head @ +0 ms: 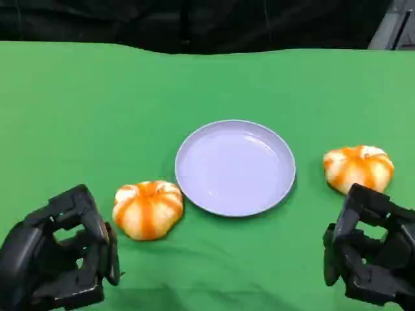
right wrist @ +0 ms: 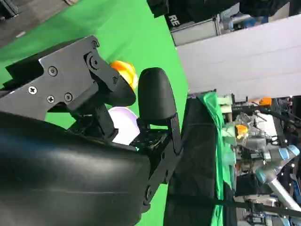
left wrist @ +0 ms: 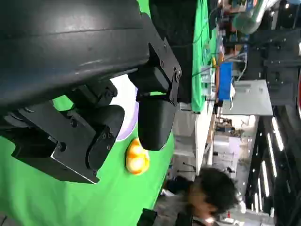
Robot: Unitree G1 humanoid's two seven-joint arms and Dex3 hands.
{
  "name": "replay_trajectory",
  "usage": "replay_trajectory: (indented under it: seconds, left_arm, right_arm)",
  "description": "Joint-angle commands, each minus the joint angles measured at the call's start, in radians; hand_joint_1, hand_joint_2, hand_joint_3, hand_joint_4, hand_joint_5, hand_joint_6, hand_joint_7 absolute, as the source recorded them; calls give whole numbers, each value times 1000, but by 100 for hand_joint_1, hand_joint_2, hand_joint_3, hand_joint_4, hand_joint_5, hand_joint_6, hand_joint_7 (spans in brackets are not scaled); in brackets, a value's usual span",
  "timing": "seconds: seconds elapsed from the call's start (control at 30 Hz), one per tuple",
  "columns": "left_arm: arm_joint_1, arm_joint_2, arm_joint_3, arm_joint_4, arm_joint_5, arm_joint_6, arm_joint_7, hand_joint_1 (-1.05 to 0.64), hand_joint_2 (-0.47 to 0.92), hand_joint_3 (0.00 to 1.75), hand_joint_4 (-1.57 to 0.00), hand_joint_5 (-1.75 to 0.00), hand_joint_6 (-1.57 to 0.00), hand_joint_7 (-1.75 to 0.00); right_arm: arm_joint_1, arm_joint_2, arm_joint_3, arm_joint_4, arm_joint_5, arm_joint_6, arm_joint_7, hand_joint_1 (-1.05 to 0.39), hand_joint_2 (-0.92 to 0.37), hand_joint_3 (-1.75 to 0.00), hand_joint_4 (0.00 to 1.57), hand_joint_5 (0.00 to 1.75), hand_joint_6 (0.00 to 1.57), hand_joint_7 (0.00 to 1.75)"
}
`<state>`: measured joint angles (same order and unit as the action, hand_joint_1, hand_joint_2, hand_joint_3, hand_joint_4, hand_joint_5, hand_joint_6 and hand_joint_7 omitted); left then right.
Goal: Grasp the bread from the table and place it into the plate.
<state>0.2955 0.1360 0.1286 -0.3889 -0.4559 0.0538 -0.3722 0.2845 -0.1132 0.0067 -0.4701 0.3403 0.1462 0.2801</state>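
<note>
Both hands, left hand [head: 58, 259] and right hand [head: 373, 249], hang released (grasping nothing) near the surface's [head: 97, 110] front edge; plate [head: 235, 167] sits mid-surface between two breads [head: 148, 208].

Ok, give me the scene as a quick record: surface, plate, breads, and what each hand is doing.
surface: green table
plate: lavender, empty, centre of table
left bread: on the table, just left of the plate
right bread: on the table, right of the plate, apart from it
left hand: holds nothing
right hand: holds nothing, just in front of right bread
</note>
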Motion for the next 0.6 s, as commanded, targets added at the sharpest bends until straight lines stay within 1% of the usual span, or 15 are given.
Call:
replay_trajectory:
  seconds: [0.03,0.23,0.5,0.6]
  left_arm:
    - [-7,0,17,27,18,-17,17,12,57,149,-99,-175,-71,-175]
    - [-8,-6,20,30,27,-19,14,12,57,148,-99,-175,-71,-175]
    - [-9,-6,19,53,45,-37,9,12,56,147,-97,-175,-70,-175]
    - [-4,-6,11,71,109,-102,12,12,55,141,-91,-175,-67,-175]
  right_arm:
    - [-5,3,-7,3,-18,10,-33,-6,-57,-118,93,175,66,175]
    - [-5,5,-2,1,-22,6,-44,-6,-57,-118,93,175,66,175]
    - [-5,5,-12,11,-27,-16,-42,-6,-59,-117,92,175,65,175]
    - [-3,16,-18,23,-22,-32,-46,-6,-58,-116,92,175,64,175]
